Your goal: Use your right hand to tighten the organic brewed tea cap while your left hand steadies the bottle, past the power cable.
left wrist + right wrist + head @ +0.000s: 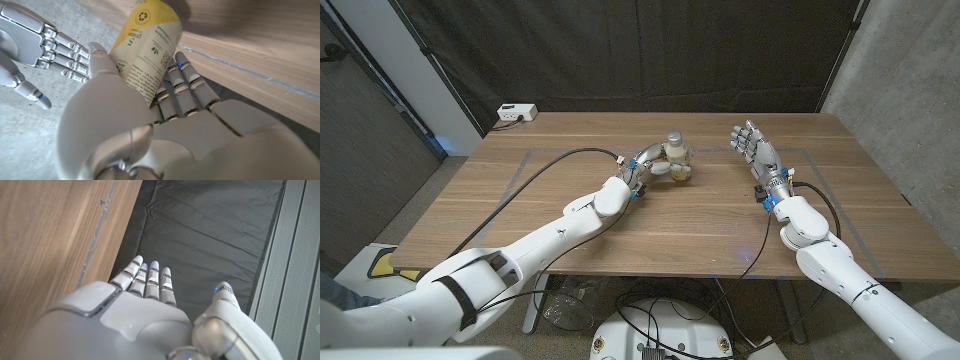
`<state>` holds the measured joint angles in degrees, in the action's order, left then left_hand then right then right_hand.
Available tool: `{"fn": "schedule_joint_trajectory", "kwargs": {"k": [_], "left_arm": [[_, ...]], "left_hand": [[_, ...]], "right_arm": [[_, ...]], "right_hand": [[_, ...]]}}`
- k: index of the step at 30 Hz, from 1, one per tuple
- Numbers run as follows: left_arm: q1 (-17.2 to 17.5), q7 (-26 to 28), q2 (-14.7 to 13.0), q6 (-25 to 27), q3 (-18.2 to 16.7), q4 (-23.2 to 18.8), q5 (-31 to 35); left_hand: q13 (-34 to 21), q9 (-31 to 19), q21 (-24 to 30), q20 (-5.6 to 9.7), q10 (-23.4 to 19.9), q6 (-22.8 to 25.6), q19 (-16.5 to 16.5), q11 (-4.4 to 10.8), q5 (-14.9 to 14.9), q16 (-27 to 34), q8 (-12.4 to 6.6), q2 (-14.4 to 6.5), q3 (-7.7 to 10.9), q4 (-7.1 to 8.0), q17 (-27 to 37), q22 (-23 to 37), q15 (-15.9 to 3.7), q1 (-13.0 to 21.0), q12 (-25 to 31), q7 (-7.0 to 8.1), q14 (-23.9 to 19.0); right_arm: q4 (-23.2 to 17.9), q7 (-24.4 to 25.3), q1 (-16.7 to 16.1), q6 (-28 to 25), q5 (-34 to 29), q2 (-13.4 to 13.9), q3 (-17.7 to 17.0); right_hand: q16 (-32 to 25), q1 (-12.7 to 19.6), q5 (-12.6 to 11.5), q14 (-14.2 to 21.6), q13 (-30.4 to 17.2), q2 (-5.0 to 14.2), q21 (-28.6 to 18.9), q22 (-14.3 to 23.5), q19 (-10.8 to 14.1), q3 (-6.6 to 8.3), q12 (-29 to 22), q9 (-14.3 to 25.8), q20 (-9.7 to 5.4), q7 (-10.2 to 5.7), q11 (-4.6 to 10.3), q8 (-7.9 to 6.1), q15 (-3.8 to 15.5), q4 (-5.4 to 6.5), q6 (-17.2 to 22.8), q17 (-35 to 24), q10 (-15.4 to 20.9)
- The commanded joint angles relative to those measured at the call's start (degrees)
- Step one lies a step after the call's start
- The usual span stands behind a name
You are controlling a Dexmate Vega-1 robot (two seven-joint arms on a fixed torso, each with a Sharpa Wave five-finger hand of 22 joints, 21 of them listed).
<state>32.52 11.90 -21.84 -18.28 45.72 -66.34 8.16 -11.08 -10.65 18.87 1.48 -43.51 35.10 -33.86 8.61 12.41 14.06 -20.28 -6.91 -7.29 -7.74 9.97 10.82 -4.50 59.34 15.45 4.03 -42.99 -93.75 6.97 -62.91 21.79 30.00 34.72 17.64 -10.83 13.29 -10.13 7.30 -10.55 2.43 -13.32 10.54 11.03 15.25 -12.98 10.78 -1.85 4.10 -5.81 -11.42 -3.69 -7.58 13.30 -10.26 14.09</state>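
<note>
The small tea bottle with a yellow and white paper label [676,160] stands near the middle of the wooden bench [580,185], a little toward its far side. On top it has a round silver-grey cap [673,138]. The left hand [650,166] holds the bottle from the side; in the left wrist view its fingers [182,90] go around the label, with the thumb on the other side. The right hand [752,143] is raised above the bench, to the right of the bottle and apart from it, with its fingers spread and nothing in it. A black cable [545,165] runs along the left arm over the bench. A white power strip [517,113] lies at the far left corner of the bench. Behind the bench hangs a dark curtain [650,50].
</note>
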Motion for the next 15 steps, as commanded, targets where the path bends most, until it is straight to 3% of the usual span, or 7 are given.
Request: {"fn": "schedule_joint_trajectory", "kwargs": {"k": [1,2,6,13,15], "left_arm": [[3.21,-12.40,-8.66,25.36,-4.72,-26.76,-8.17],[2.74,-14.61,-9.91,28.97,-4.94,-29.36,-9.06],[1.66,-17.02,-12.13,33.53,-4.60,-33.00,-9.32],[1.30,-18.18,-13.31,33.55,-4.69,-33.65,-10.89],[1.39,-18.64,-13.61,33.45,-4.75,-33.66,-11.58]], "left_hand": [[-0.18,-0.20,0.62,-0.22,-0.79,3.76,-1.40,-2.02,-0.74,-0.14,0.22,-2.74,1.85,0.98,0.29,0.11,-2.29,1.45,-0.34,-3.25,-1.41],[-0.18,-0.20,0.65,-0.28,-0.91,3.79,-1.48,-2.04,-0.78,-0.12,0.25,-2.79,1.91,1.00,0.29,0.11,-2.30,1.46,-0.33,-3.32,-1.57],[-0.20,-0.22,0.78,-0.53,-1.31,3.84,-1.78,-2.41,-0.93,-0.12,0.43,-3.09,2.22,1.16,0.32,0.13,-1.96,1.49,-0.37,-3.75,-2.15],[-0.22,-0.24,0.78,-0.75,-1.05,3.61,-1.77,-2.73,-1.08,-0.50,0.85,-3.25,2.53,1.47,0.34,0.14,-1.54,1.30,-0.72,-4.38,-2.04],[-0.23,-0.24,0.78,-0.76,-1.06,3.63,-1.76,-2.72,-1.11,-0.55,0.89,-3.27,2.57,1.54,0.34,0.14,-1.46,1.24,-0.76,-4.45,-2.04]], "right_arm": [[-2.24,1.62,-0.38,-0.24,-3.71,0.66,0.65],[-2.44,1.51,-0.34,-0.10,-4.05,0.64,0.89],[-3.18,1.77,-0.43,0.06,-5.14,0.62,1.28],[-4.74,1.53,-0.04,-0.61,-6.39,0.43,2.51],[-5.00,1.30,0.33,-0.63,-7.24,0.52,2.98]], "right_hand": [[0.03,0.48,0.08,0.43,-0.10,-0.04,-0.12,0.08,0.48,0.00,0.03,0.18,0.04,-0.29,0.01,-0.10,0.00,0.05,0.71,-0.09,0.54],[0.03,0.49,0.07,0.43,-0.10,-0.04,-0.12,0.08,0.47,0.00,0.02,0.18,0.04,-0.30,0.01,-0.11,-0.03,0.05,0.74,-0.09,0.58],[0.09,0.54,0.07,0.38,-0.10,0.00,0.00,0.08,0.33,0.00,-0.02,0.19,0.14,-0.68,0.08,-0.23,-0.01,0.03,1.08,-0.09,0.76],[0.44,0.50,0.09,-0.46,-0.12,0.07,0.53,0.10,-0.71,-0.09,0.08,0.23,0.45,-2.60,0.39,-0.60,-0.37,0.11,2.28,-0.14,0.71],[0.79,0.20,0.11,-1.95,-0.15,0.23,1.31,0.12,-2.58,-0.24,0.25,0.27,0.98,-3.30,0.60,-0.70,-0.91,0.35,2.89,-0.24,0.37]]}}
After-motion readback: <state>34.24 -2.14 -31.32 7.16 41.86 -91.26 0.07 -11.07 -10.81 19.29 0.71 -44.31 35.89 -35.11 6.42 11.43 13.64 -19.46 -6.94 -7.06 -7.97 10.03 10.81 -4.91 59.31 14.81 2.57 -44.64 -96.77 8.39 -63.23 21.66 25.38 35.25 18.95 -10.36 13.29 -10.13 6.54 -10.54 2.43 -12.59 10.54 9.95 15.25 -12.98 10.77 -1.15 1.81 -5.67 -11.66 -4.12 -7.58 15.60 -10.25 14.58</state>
